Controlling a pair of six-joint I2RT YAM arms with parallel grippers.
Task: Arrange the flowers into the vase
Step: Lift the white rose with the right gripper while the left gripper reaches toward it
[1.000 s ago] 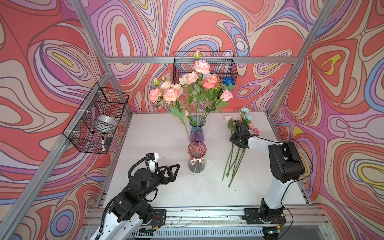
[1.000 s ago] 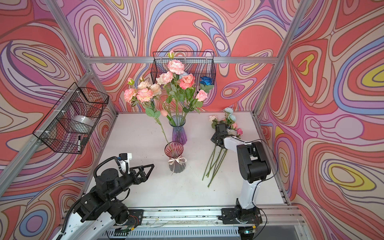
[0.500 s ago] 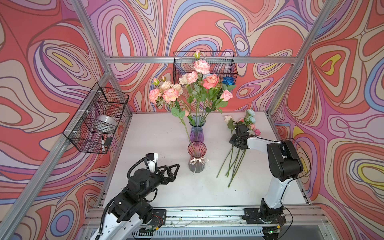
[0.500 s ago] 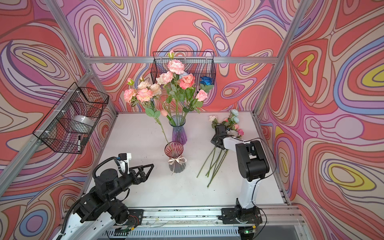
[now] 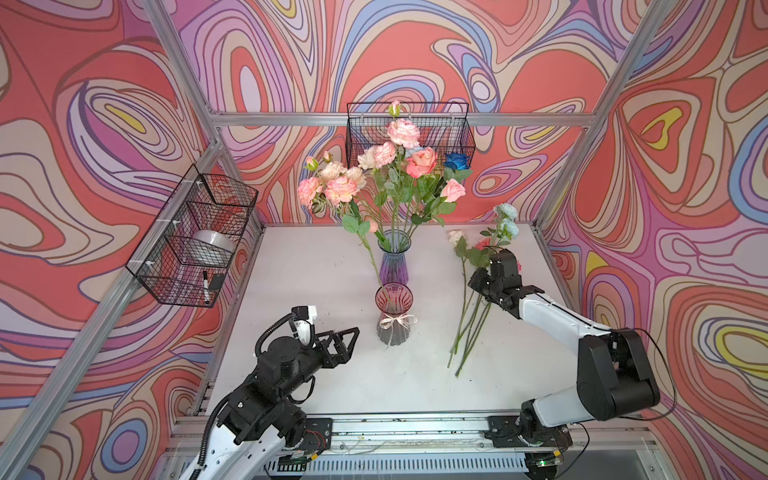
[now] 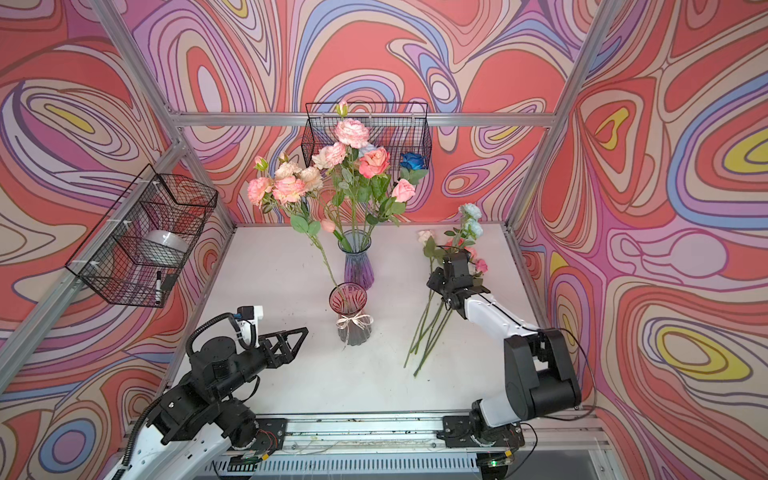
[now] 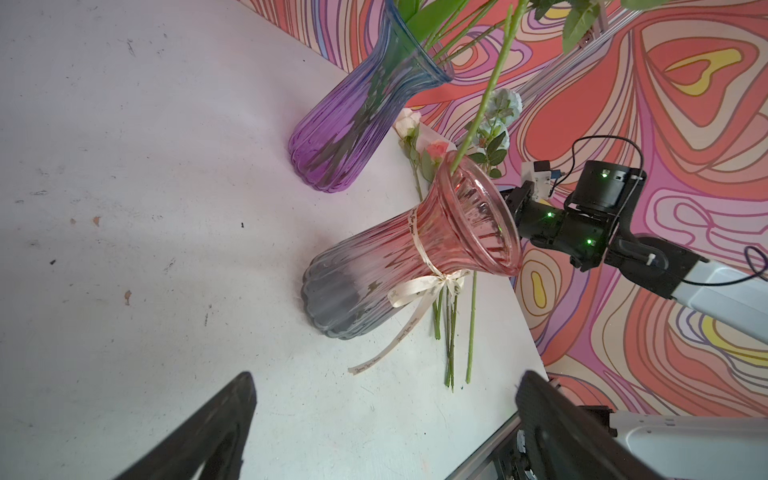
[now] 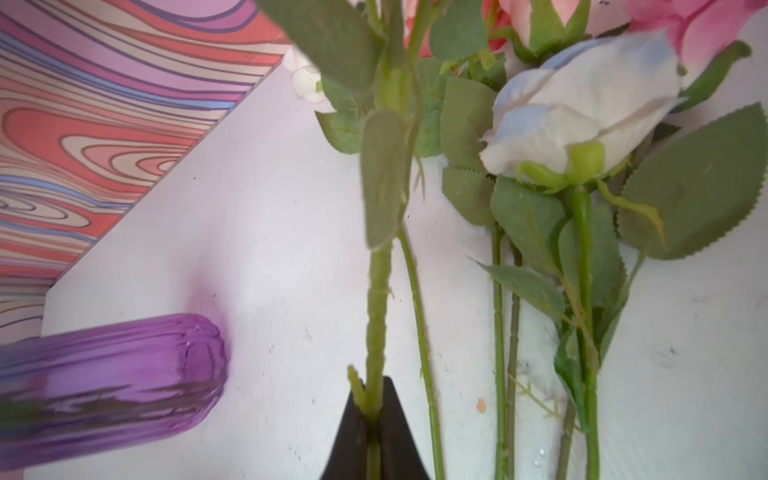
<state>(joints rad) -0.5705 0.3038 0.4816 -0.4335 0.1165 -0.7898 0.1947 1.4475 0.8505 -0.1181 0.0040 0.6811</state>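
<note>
The white worktop (image 5: pixel 316 266) carries two vases at its middle. The purple vase (image 5: pixel 394 259) stands behind, holding a full bouquet (image 5: pixel 420 162) of pink, peach and blue. The pink vase (image 5: pixel 390 316) stands in front with a single stem leaning in it. A few loose flowers (image 5: pixel 476 318) lie to the right, well apart from both.

The right tool (image 8: pixel 375 419) is clamped tight on one thick green stem (image 8: pixel 376 324) from that heap, so picking up looks to be the step in hand. Next, I'd say, it must lift the stem clear of its neighbours, tip it upright and drop the cut end into a vase mouth.

The left tool (image 5: pixel 348 345) hangs wide open and empty near the pink vase.
</note>
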